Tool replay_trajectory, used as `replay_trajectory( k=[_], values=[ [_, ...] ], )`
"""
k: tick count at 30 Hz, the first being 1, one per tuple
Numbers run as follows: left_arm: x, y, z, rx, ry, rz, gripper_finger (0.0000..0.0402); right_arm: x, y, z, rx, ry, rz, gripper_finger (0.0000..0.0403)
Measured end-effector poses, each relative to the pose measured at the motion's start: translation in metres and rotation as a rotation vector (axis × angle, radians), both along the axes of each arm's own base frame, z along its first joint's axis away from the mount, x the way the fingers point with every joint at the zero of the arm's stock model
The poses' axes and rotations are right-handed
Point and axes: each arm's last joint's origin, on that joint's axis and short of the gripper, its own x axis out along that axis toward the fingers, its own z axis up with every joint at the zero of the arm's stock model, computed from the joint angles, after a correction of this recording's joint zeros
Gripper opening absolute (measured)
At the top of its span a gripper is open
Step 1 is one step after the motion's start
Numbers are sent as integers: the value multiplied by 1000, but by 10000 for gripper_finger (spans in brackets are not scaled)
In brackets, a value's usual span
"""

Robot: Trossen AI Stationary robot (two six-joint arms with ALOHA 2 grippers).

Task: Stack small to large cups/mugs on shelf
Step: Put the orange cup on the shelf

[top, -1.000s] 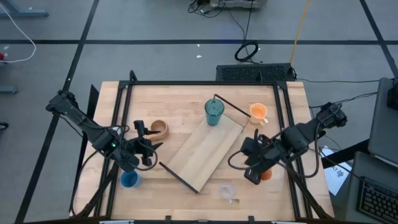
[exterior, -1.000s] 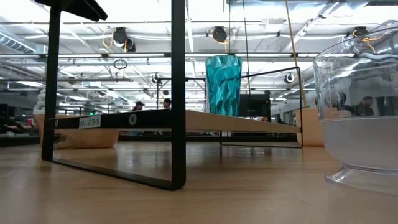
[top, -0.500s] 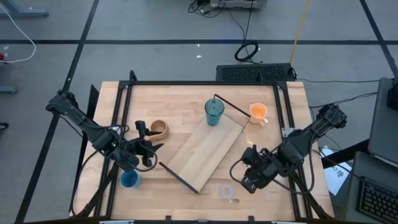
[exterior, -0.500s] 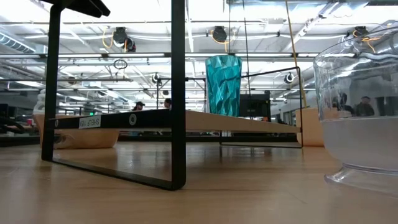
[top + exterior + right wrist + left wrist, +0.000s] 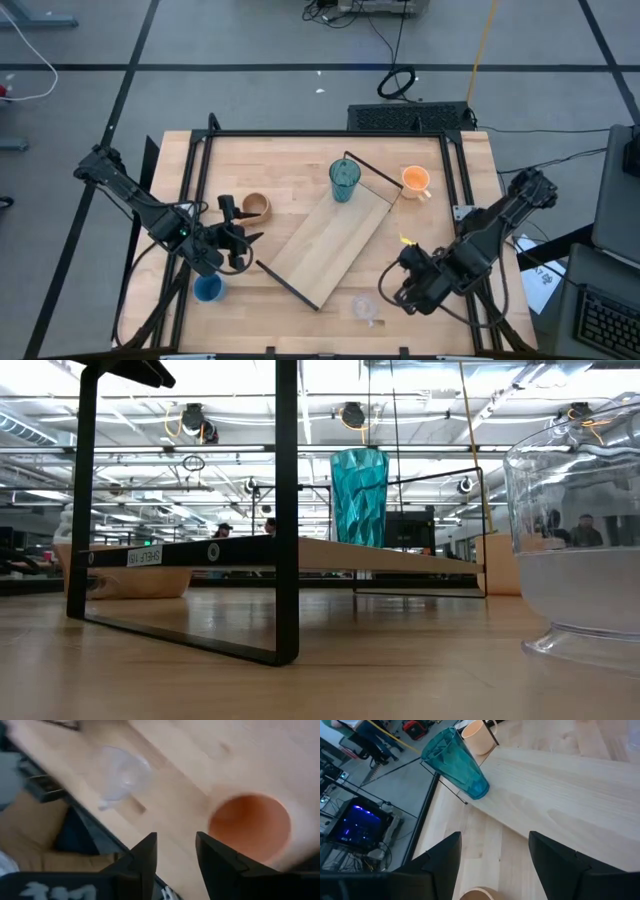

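High view: shelf [image 5: 328,243] askew mid-table, teal tumbler [image 5: 344,181] at its far end; right gripper [image 5: 408,291] near clear cup [image 5: 364,306], left gripper [image 5: 237,241] parked beside tan mug [image 5: 257,208]. Low view: tumbler upright on shelf, clear cup close by. Left wrist view: fingers spread wide, empty. Right wrist view: jaws part open, empty, orange cup [image 5: 249,827] and clear cup ahead. Likely light, rigid, slick plastic; best pinched across rim.

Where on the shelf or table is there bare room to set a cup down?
The shelf is bare except the teal tumbler at its far end. Table is free along the far edge. Crowded: the near right corner, with the clear cup and right claw.
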Motion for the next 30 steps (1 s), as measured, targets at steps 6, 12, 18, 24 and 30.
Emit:
replay_trajectory(
  k=[6,12,18,24,30],
  values=[
    [0,0,0,2,1,-1,234,12,-3,-8,14,44,-94,129],
    [0,0,0,7,3,-3,234,21,-6,-26,24,242,-111,129],
    [0,0,0,13,6,-7,234,27,-6,-36,10,289,-108,128],
    [0,0,0,14,6,-7,234,31,-7,-42,-13,317,-97,128],
    [0,0,0,14,7,-8,234,32,-9,-47,-38,330,-102,128]
  ],
)
